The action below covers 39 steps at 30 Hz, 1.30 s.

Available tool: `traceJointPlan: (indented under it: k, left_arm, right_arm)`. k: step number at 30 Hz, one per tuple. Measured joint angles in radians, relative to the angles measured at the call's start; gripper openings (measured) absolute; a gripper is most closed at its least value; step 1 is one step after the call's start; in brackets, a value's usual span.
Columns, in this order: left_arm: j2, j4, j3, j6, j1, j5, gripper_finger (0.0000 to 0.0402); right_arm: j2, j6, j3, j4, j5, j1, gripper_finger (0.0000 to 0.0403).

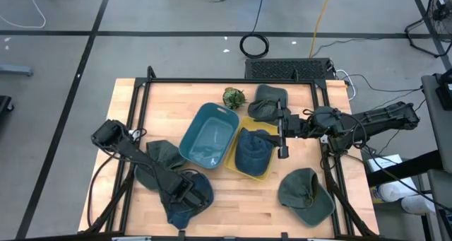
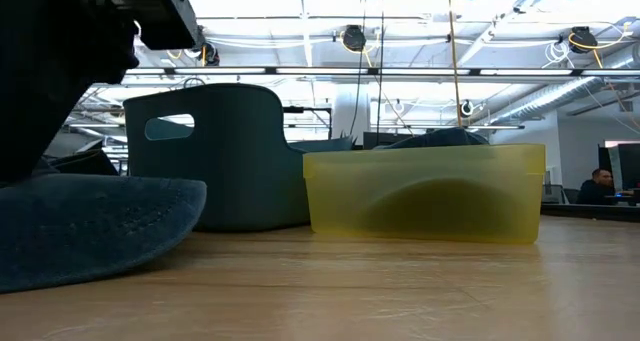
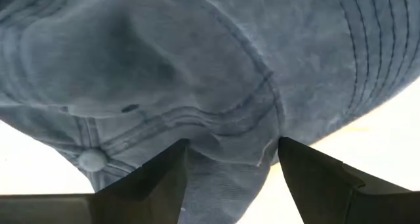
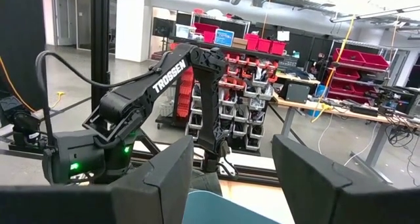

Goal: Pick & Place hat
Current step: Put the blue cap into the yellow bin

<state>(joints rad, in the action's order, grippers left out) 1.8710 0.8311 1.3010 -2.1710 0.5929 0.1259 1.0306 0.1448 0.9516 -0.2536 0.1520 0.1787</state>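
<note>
At the bench's (image 1: 141,107) near-left corner the soft, light denim cap (image 3: 216,73) is straddled by the parted left hand (image 1: 185,194), best pinched at its seamed crown; right hand (image 1: 282,135) parted, empty.

teal bin (image 1: 209,133), yellow tray (image 1: 239,169) (touching), green plant (image 1: 233,97)

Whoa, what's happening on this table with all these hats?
The left gripper is down on a blue denim cap at the table's near left, its fingers open astride the fabric. The right gripper hovers open over the yellow bin, where another blue hat already lies. The teal bin sits empty.
</note>
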Motion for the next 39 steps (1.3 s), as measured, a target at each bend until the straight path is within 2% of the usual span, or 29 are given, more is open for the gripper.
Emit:
traceJointPlan:
  k: [4,7,10,17,18,33,39]
  left_arm:
    - [0.01,-0.023,0.0,0.036,-0.005,0.006,0.0241]
    - [0.009,-0.01,0.0,0.042,-0.007,0.006,0.0221]
    - [0.009,0.002,0.0,0.059,-0.007,0.005,0.0173]
    - [0.009,0.001,0.0,0.119,-0.007,-0.018,0.0024]
    - [0.009,0.001,0.0,0.127,-0.007,-0.021,0.0014]
    - [0.009,-0.014,0.0,0.191,-0.007,-0.019,0.0004]
    - [0.009,-0.015,0.022,0.273,-0.007,0.039,0.0002]
  right_arm:
    - [0.0,0.0,0.0,0.005,0.0,0.0,0.0196]
    - [0.0,0.002,0.0,0.004,0.0,0.0,0.0196]
    - [0.0,0.015,0.0,0.004,0.001,0.0,0.0196]
    - [0.0,0.024,0.0,0.004,0.003,0.0,0.0196]
    - [0.0,0.024,0.0,0.004,0.003,0.0,0.0196]
    - [0.0,0.024,0.0,0.024,0.003,0.0,0.0196]
    - [0.0,-0.004,0.0,0.102,0.001,0.0,0.0196]
